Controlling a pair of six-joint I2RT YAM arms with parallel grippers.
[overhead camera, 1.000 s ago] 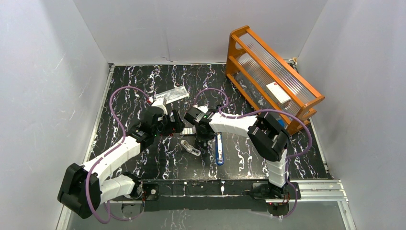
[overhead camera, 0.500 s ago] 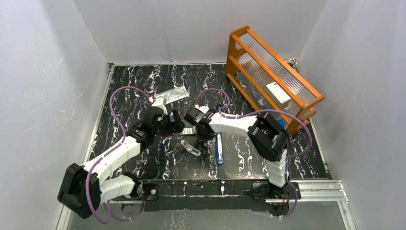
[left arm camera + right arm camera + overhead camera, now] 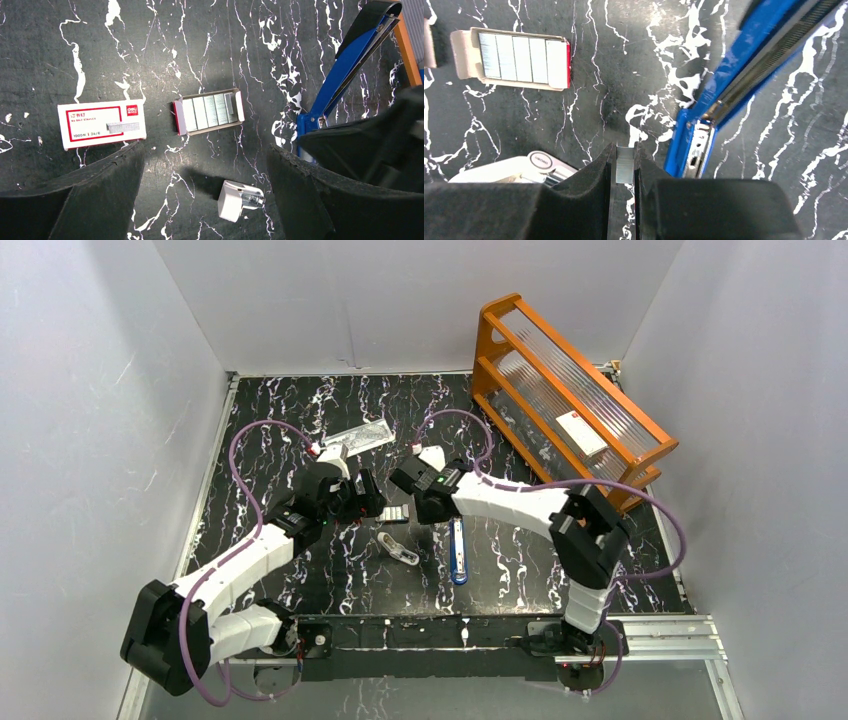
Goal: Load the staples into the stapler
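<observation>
The blue stapler (image 3: 457, 552) lies open on the black marble table, its silver rail showing in the right wrist view (image 3: 744, 75) and its blue arm in the left wrist view (image 3: 345, 70). My right gripper (image 3: 625, 150) is shut on a short grey strip of staples (image 3: 625, 164), held above the table just left of the stapler's hinge end. More staples (image 3: 516, 52) lie side by side in an open cardboard tray (image 3: 209, 111). My left gripper (image 3: 204, 150) is open and empty, above the table near the tray.
A red-and-white staple box (image 3: 101, 124) lies left of the tray. A small white-silver gadget (image 3: 240, 200) lies between my left fingers, also seen from above (image 3: 398, 548). An orange rack (image 3: 570, 390) stands at the back right. A clear packet (image 3: 360, 435) lies at the back.
My right arm's elbow has swung to the right and its wrist has shifted slightly right and back. The left arm has not moved.
</observation>
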